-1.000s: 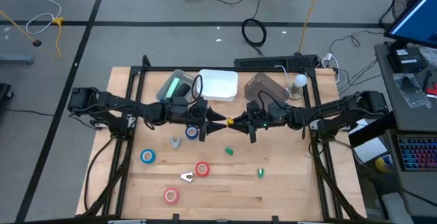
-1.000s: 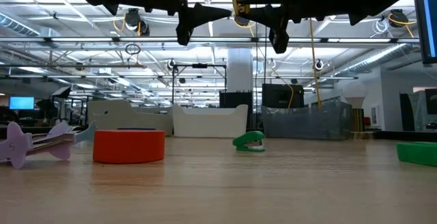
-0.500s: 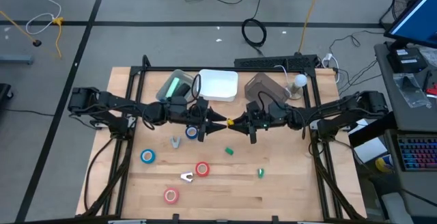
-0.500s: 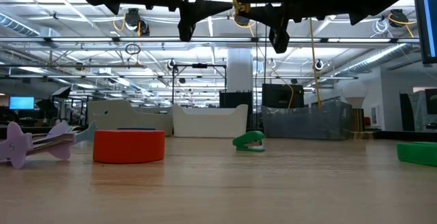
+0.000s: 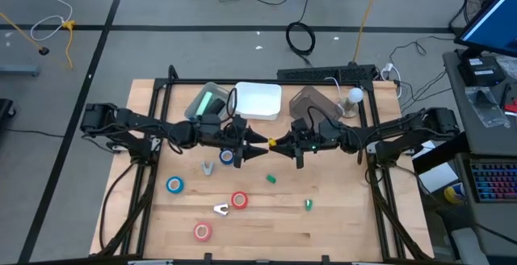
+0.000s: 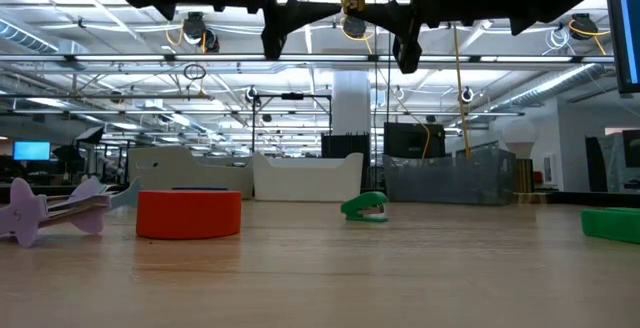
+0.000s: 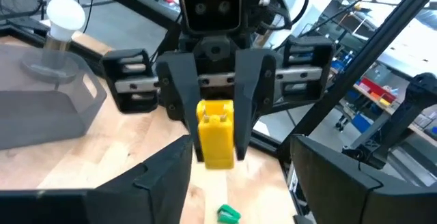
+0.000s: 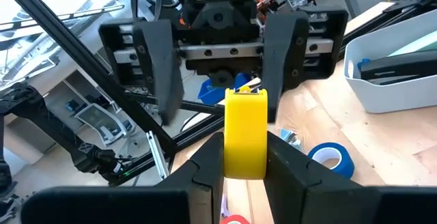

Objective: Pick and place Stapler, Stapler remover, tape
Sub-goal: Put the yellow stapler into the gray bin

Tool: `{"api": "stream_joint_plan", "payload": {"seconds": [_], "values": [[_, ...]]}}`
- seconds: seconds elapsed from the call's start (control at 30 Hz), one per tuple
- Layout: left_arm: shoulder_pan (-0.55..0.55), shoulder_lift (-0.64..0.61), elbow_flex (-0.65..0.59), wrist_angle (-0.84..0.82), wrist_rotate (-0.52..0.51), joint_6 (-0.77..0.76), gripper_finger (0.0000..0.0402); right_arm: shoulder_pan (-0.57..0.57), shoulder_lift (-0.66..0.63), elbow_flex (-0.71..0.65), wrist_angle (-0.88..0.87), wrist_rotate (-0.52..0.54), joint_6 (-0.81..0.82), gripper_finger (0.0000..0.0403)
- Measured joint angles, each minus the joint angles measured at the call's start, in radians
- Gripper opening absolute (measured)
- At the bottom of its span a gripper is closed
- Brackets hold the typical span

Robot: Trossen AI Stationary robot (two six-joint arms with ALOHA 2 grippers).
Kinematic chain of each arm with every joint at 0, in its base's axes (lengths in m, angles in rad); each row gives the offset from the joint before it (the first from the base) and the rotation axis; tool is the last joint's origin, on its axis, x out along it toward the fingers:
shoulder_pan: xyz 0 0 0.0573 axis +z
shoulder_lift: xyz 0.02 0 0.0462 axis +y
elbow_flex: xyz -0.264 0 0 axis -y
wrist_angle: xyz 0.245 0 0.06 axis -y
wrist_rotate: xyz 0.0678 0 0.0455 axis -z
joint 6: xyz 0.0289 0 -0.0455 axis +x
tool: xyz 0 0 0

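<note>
A small yellow stapler (image 8: 246,125) is held in the air over the table's middle by my right gripper (image 8: 246,173), which is shut on it. My left gripper (image 7: 239,193) faces it head-on, open, its fingers wide on either side of the stapler's free end (image 7: 217,138) without touching. On the table lie two blue tape rolls (image 5: 174,185) (image 5: 227,157), two red ones (image 5: 239,200) (image 5: 202,231), two staple removers (image 5: 208,169) (image 5: 220,209) and two green staplers (image 5: 272,179) (image 5: 308,205). My right gripper pinches the yellow stapler's rear part (image 8: 246,162) between its two fingers (image 7: 177,94). It comes level from the table's right side, with the fingers lying along the stapler. The stapler is lifted clear and level, its front end (image 5: 272,145) sticking out toward my left gripper.
Three bins stand along the far side: a greenish one holding a dark object, an empty white one, and a grey one (image 5: 311,102) next to a light bulb (image 5: 355,97). The near half of the table has free wood between the scattered items.
My left gripper has risen a little and now stands level with the yellow stapler. My right gripper has also moved up slightly, still shut on the stapler. Nothing on the table has moved.
</note>
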Motion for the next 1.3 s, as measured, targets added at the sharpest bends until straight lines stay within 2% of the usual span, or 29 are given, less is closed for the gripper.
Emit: {"api": "stream_joint_plan", "payload": {"seconds": [0.13, 0.83, 1.3], "values": [[0.000, 0.000, 0.000, 0.041, 0.000, 0.000, 0.0268, 0.000, 0.000, 0.000, 0.000, 0.000, 0.000, 0.0070], [-0.015, 0.000, 0.035, 0.015, -0.008, -0.015, 0.0269, 0.001, -0.003, 0.000, 0.012, 0.021, -0.001, 0.0070], [-0.017, -0.002, 0.043, -0.031, -0.069, -0.012, 0.0269, 0.000, 0.001, 0.000, 0.042, 0.031, 0.012, 0.0070]]}}
